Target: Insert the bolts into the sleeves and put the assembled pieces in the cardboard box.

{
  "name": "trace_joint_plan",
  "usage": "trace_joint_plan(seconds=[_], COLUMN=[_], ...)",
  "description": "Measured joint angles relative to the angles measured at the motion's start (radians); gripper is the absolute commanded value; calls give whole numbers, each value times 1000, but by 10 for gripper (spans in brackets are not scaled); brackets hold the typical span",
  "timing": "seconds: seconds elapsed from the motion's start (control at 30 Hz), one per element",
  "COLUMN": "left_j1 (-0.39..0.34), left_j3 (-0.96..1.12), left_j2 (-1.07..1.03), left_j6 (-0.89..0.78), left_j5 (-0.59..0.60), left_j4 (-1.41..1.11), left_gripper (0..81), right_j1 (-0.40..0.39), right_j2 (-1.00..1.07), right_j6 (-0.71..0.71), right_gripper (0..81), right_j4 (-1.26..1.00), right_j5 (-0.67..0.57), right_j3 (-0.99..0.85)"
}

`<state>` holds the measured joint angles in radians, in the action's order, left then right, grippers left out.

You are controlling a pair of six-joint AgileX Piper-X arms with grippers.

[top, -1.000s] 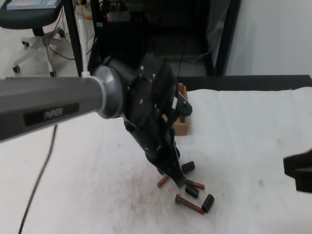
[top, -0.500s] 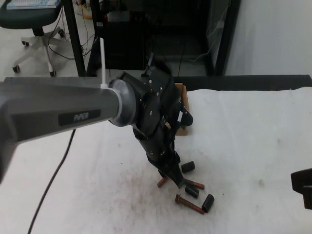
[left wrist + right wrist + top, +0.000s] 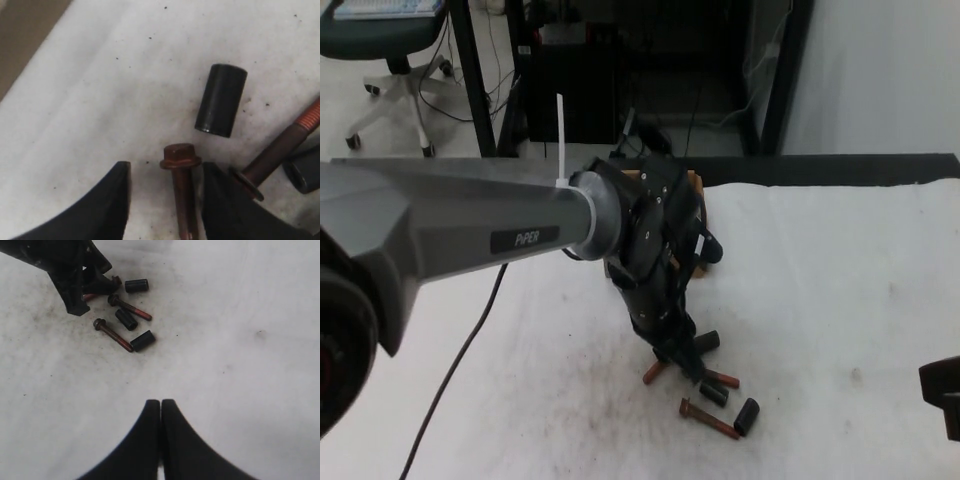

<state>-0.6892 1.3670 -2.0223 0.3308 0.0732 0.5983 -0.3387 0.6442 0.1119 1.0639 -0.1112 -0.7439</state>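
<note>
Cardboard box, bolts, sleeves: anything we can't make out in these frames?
- cardboard box: high view, mostly hidden behind the left arm; its contents cannot be seen.
- bolt between the left gripper jaws: left wrist view, the shank end is cut off by the picture's edge.
- second bolt: left wrist view, the threaded end runs off the edge.
- sleeve beside it: left wrist view, cut off at the edge.
</note>
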Motion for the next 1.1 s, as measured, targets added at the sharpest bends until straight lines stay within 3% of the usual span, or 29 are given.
trace_joint_plan(seconds=[0.43, 0.5, 0.63, 0.67, 1.1], left_j1=[0, 0, 0, 0, 2], left_j3=[13, 13, 13, 13, 5], left_j2=[-12, -12, -19, -18, 20], left_j6=[0, -17, -61, -62, -83], left_j5=[0, 0, 8, 20, 6], left_j4=[81, 75, 56, 53, 63], left_gripper=[391, 297, 17, 0, 0], right_j1=[0, 0, 0, 0, 0], right_j2=[-3, -3, -3, -3, -3], right_j6=[-6, -6, -6, -6, -45], right_gripper=[5, 5, 5, 5, 5], right_j4=[-23, -23, -23, -23, -23], right_j5=[7, 7, 7, 7, 7], right_j3=[0, 0, 0, 0, 0])
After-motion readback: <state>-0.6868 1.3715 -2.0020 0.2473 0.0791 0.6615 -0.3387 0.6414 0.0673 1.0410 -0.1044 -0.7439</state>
